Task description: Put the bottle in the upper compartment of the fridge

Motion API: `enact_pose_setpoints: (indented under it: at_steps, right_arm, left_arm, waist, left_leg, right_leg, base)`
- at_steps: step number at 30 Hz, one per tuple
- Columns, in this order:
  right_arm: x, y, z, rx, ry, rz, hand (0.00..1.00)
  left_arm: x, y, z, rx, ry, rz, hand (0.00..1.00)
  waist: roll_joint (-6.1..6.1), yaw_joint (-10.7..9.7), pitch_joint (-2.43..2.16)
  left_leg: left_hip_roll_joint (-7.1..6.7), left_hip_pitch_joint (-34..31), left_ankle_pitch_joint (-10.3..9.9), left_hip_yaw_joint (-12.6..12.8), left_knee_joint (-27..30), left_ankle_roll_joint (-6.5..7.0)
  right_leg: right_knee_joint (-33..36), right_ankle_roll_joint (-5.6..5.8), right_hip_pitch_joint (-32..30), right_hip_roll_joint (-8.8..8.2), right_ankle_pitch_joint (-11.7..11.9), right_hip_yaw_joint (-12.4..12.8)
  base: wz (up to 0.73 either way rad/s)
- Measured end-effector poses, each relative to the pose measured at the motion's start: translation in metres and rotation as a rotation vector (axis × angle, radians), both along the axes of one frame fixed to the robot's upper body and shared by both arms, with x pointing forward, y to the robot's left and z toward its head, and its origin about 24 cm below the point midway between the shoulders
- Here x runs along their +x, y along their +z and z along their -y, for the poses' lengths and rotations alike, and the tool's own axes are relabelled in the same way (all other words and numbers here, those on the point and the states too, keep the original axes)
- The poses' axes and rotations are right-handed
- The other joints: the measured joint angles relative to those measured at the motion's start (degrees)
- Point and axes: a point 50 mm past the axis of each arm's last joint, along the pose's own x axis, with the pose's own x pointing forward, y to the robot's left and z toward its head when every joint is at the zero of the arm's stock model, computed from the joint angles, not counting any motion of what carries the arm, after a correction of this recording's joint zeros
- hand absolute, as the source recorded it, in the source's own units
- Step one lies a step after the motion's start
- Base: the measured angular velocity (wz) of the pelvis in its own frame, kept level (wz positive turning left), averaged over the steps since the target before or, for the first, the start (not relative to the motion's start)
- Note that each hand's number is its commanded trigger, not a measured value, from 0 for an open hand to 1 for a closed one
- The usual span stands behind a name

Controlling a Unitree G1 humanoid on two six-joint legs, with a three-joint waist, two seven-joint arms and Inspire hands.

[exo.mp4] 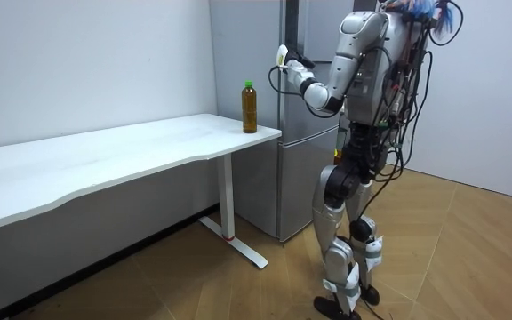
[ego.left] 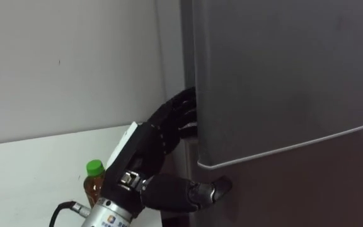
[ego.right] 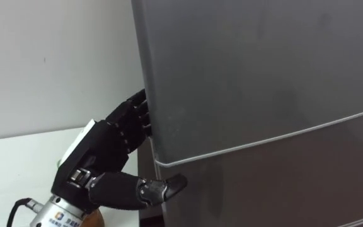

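Your left hand (ego.left: 145,154) had its fingers (ego.left: 180,112) curled round the left edge of the upper fridge door (ego.left: 282,75), tips hidden; the bottle (ego.left: 93,184) stood upright on the table (ego.left: 24,176), just left of that door, under this hand, unheld.

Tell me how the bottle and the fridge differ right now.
The bottle stands on the white table; the fridge stands on the floor. The bottle is amber with a green cap; the fridge is grey. The left hand is at the fridge's upper door edge; the bottle stands untouched. Both are upright.
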Motion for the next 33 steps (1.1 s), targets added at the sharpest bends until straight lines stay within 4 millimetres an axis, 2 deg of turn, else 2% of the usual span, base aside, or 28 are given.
enact_pose_setpoints:
  at_steps: [6, 11, 15, 23, 33]
  right_arm:
    - [0.000, 0.000, 0.000, 0.005, -0.005, -0.004, 0.00]
    - [0.000, 0.000, 0.000, 0.007, -0.016, -0.003, 0.00]
    - [-0.001, 0.000, 0.000, 0.007, -0.023, -0.003, 0.00]
    - [-0.002, 0.001, 0.005, -0.002, -0.023, -0.007, 0.00]
    - [-0.006, 0.002, 0.009, 0.011, -0.050, -0.001, 0.00]
  left_arm:
    - [-0.001, -0.001, 0.005, 0.012, -0.040, -0.001, 0.00]
    - [-0.002, -0.002, 0.006, 0.010, -0.044, -0.002, 0.00]
    - [-0.002, -0.002, 0.006, 0.010, -0.048, -0.003, 0.00]
    - [-0.005, -0.003, 0.012, -0.019, -0.132, -0.026, 0.00]
    - [-0.008, -0.001, 0.007, 0.030, -0.185, -0.008, 0.00]
  waist:
    - [0.00, -0.1, -0.04]
    - [-0.14, -0.1, -0.42]
    - [-0.06, 0.0, -0.48]
    - [1.00, 0.0, -1.05]
    - [1.44, 0.0, -0.95]
  left_leg:
    - [0.00, -0.1, 0.2, 0.1, 0.1, 0.00]
    - [0.00, -0.3, 0.2, 0.3, 0.1, 0.02]
    - [-0.01, -0.2, 0.2, 0.3, 0.1, 0.02]
    - [0.00, -0.3, 0.2, 0.3, 0.1, 0.02]
    - [0.01, -0.3, 0.2, 0.3, 0.1, 0.02]
  right_leg:
    - [0.1, -0.01, -0.1, -0.02, 0.0, 0.0]
    - [0.1, 0.03, -0.4, -0.04, 0.0, -0.1]
    - [0.1, 0.06, -0.4, -0.04, 0.1, 0.1]
    - [0.0, 0.05, -0.3, -0.04, 0.1, 0.0]
    - [0.0, 0.04, -0.4, -0.07, 0.1, 0.1]
  base:
    - [0.00]
    - [0.00]
    - [0.00]
    - [0.00]
    - [0.00]
